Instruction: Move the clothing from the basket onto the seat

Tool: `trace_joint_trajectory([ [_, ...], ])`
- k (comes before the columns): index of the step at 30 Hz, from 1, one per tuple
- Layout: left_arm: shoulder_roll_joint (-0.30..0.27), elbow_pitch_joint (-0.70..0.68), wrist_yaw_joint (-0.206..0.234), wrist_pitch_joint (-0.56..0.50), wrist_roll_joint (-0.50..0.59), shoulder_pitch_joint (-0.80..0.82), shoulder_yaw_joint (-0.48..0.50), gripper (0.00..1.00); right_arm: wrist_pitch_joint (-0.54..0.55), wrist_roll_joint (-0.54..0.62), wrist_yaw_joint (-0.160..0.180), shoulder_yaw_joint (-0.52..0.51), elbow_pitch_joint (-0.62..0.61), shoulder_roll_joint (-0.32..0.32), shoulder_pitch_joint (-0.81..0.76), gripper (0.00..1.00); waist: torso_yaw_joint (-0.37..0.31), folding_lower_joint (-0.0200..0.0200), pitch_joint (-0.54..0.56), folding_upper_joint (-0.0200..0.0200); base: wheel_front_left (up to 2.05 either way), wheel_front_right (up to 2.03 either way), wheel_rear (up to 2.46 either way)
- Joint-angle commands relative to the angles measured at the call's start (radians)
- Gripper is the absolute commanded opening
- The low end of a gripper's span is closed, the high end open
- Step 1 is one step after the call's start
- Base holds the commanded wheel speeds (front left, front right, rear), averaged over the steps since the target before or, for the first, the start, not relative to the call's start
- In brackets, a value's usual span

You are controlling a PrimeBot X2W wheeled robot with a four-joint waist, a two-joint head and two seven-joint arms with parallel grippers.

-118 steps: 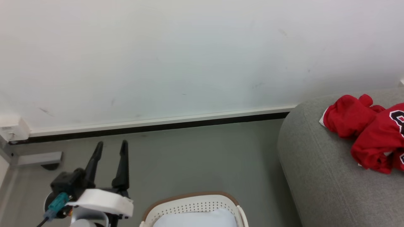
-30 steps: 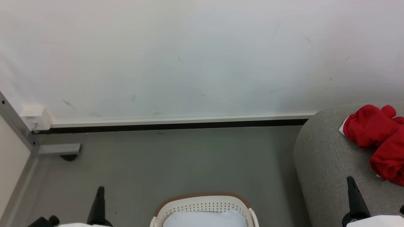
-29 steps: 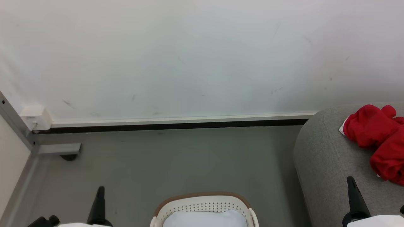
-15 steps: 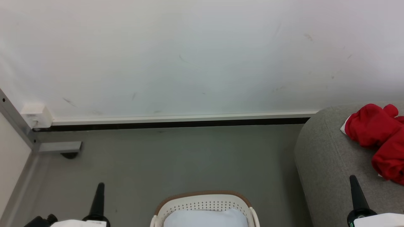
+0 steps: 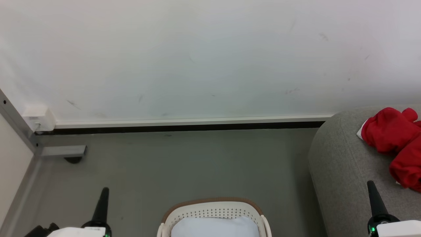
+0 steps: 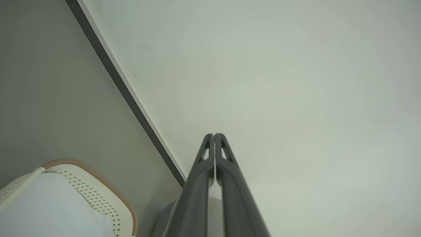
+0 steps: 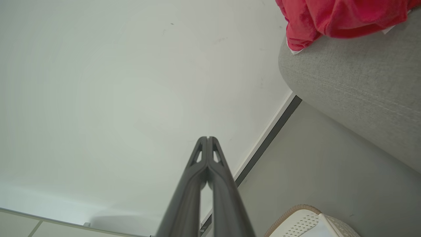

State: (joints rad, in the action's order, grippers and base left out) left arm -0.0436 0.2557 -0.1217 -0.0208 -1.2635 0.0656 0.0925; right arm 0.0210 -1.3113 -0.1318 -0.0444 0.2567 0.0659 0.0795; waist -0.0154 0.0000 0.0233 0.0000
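The red clothing (image 5: 394, 138) lies bunched on the grey seat (image 5: 342, 171) at the right edge; it also shows as red clothing (image 7: 335, 16) atop the seat (image 7: 355, 82) in the right wrist view. The white basket (image 5: 213, 210) with its brown rim stands on the floor at bottom centre, only pale lining showing inside. My left gripper (image 5: 104, 192) is at the lower left, shut and holding nothing, left of the basket (image 6: 92, 191). My right gripper (image 5: 371, 186) is at the lower right, shut and holding nothing, over the seat's front. The shut tips also show in the wrist views: left gripper (image 6: 213, 135), right gripper (image 7: 208, 138).
A white wall with a dark skirting strip (image 5: 184, 128) runs behind the grey floor (image 5: 184, 164). A metal frame post and foot (image 5: 62, 151) with a white box (image 5: 37, 118) stand at the far left.
The head view has tilted slightly, shifting the scene. Nearly four seconds ago the left gripper stood open and higher up; now it is low and shut, and the right gripper has come into view.
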Motion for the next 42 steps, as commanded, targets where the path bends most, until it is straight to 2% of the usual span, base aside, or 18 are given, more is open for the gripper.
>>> trace_joint_trajectory([
  [1,-0.008,-0.008,-0.004,-0.006,-0.016,0.021,0.005,0.00,0.005,-0.015,0.001,-0.008,-0.012,0.003,0.019,0.00,0.000,0.0000,0.000,0.0000,0.00,0.00,0.00],
  [42,-0.010,-0.012,-0.011,-0.090,-0.326,0.046,0.022,0.00,0.090,-0.285,0.002,-0.069,-0.015,-0.015,0.033,0.00,0.014,0.0000,-0.024,0.0000,0.00,0.00,0.00],
])
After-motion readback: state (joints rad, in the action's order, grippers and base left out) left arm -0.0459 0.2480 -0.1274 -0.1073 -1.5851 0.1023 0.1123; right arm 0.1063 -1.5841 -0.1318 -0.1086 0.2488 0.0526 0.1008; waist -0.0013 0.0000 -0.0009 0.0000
